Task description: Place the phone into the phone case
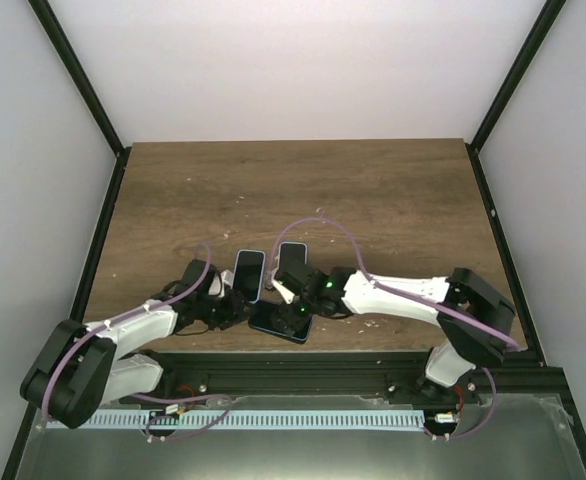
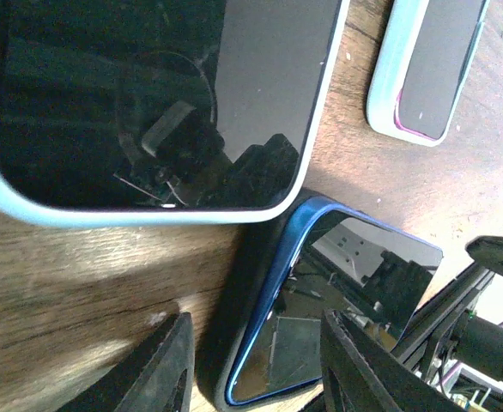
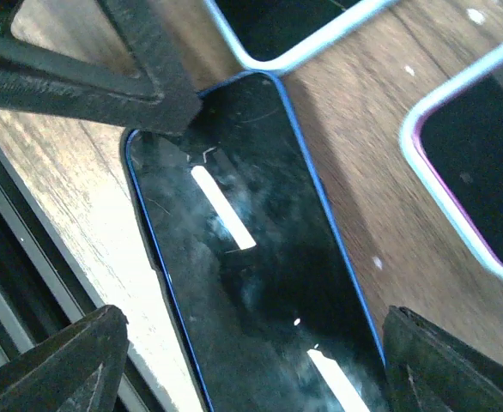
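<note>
Phone [image 1: 279, 322] is lying flat, screen up, on the table [image 1: 393, 190], close to the near edge and about mid-width. Its long axis runs roughly along that edge, slightly skewed.

Both arms are on it. Right fingers [image 3: 63, 365] are spread wide, one either side of the phone [image 3: 251, 257] across its width, and holding nothing. They sit skewed to the long axis, so I'd square the wrist before closing.

Left fingers [image 2: 161, 369] are also parted and empty, with the phone's end [image 2: 346, 300] between them. From the right wrist view one left finger is on or just above the phone's corner; can't tell if it's touching.

The arms look about equally near, left at the end and right over the body.

Look of the phone: blue rim, black glossy glass with smudges, reflecting lights. There's a dark band outside the blue rim on one long side. Could be shadow or a dark shell, can't tell.

Two candidate cases lie just beyond the phone toward the far edge, long axes pointing at the far edge, so roughly crosswise to the phone:
- pale case [image 1: 248, 275], pale bluish rim with a dark glossy inside; its corner nearly meets the phone's.
- pink-lined case [image 1: 291, 262], just beside it on the right, with a dark glossy inside.

My read: the phone needs lifting and turning about a quarter turn to line up with either. Slippery glass and thin edges mean slip risk.
</note>
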